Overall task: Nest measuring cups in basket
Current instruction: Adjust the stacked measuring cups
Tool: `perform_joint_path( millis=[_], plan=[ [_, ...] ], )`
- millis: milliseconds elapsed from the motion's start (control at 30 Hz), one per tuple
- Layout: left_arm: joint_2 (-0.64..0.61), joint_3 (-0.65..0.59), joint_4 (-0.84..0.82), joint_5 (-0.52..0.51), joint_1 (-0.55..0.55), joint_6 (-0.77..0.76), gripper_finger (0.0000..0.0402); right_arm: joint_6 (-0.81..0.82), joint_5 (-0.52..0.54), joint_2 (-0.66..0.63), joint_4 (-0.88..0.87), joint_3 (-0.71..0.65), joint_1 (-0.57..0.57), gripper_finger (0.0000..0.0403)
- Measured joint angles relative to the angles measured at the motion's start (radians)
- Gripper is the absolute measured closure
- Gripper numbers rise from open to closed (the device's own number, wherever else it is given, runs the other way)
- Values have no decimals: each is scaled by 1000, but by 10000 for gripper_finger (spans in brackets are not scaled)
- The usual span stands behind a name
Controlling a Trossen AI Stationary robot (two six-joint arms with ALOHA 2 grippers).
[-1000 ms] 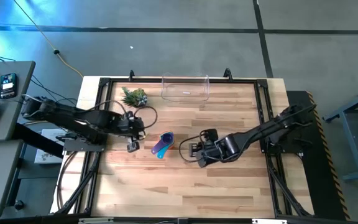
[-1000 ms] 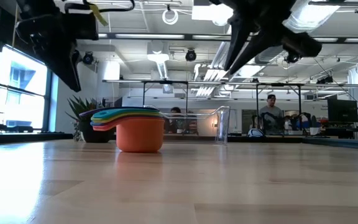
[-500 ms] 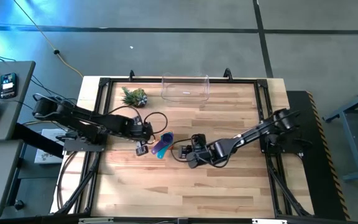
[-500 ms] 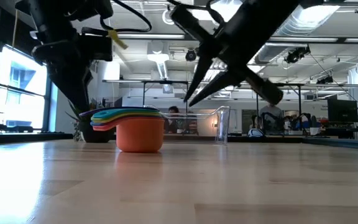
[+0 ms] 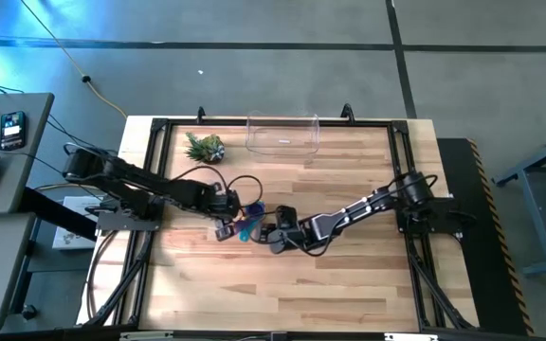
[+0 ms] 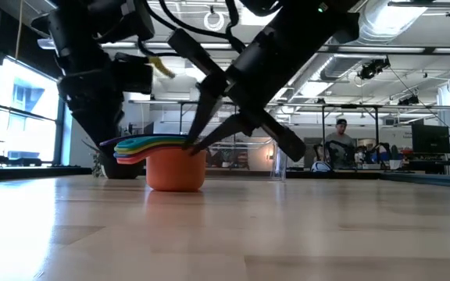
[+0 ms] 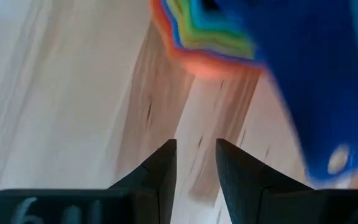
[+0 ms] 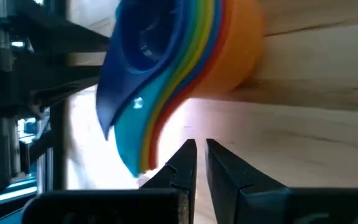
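The measuring cups (image 5: 248, 221) sit nested in one stack on the table. The orange cup (image 6: 176, 168) is at the bottom and the blue one (image 8: 143, 43) on top, and the handles fan toward the near-left. My left gripper (image 5: 224, 228) hovers low just left of the stack, its fingers (image 7: 194, 155) a narrow gap apart over bare wood. My right gripper (image 5: 271, 233) is just right of the stack, shut, with its tips (image 8: 200, 149) beside the handle fan (image 8: 143, 149). The clear basket (image 5: 282, 134) stands at the far edge. My right gripper comes in slanting down from the table's right, its shut fingertips (image 6: 194, 145) level with the stack's rims. I cannot tell whether they touch the cups. My left gripper touches nothing.
A spiky green plant (image 5: 205, 147) stands at the far left, left of the basket. Black cables loop from both arms in the air above the table. The table's near half is bare wood. People and desks show in the room beyond.
Both arms have closed in on the cup stack and come down: the left gripper toward the table's right, the right gripper toward its left. The stack has stayed where it was.
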Motion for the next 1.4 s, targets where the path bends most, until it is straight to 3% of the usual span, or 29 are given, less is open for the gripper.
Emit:
perform_joint_path(
  millis=[900,1400],
  plan=[
    [12,-1,116,111,-8,-4,298,-10,-64,68,86,60,-55,377],
    [5,-1,106,115,-14,2,298,-19,-83,67,94,60,-55,377]
  ],
)
